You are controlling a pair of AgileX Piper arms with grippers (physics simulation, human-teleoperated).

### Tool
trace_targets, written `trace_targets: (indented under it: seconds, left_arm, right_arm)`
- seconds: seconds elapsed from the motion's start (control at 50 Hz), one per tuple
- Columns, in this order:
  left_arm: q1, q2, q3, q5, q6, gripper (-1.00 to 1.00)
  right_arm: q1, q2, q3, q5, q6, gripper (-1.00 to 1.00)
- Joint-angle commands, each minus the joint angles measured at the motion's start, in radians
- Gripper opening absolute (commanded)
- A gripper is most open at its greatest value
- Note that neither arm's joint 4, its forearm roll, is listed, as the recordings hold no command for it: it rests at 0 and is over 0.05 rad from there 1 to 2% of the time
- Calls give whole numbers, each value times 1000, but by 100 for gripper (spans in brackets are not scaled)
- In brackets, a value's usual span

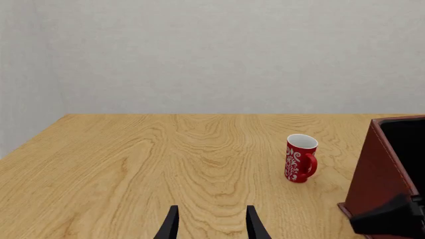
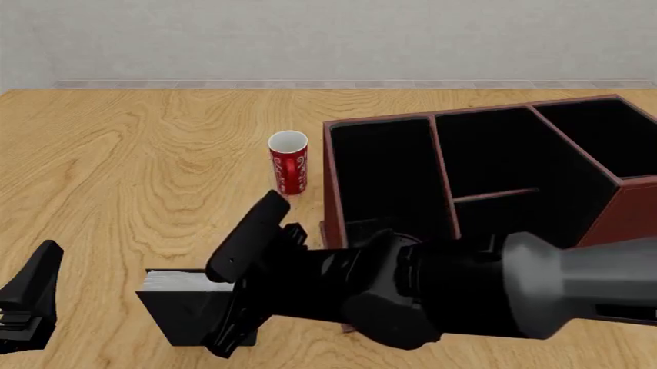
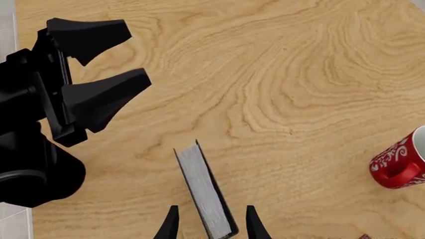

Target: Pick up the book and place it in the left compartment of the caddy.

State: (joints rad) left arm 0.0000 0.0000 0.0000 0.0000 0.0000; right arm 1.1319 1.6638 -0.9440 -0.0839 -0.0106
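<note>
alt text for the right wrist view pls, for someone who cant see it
The right gripper straddles the white page edge of an upright black hardcover book on a light wooden table, fingers on either side. The open black left gripper sits nearby, and a red patterned mug shows at the frame's edge.

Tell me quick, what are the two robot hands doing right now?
Left gripper: open, holding nothing.
Right gripper: open, its fingers either side of the book, not yet squeezing it.

Bright, even light — sharp, shadowless
</note>
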Motion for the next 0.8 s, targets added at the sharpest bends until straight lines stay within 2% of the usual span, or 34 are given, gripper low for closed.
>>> trace_targets:
  seconds: [0.02, 0.8]
  left_arm:
    - [0, 0, 0, 0, 0, 100]
    - [0, 0, 0, 0, 0, 100]
  right_arm:
    - [-3, 17, 4, -14, 8, 100]
    - [-16, 96, 22, -67, 48, 100]
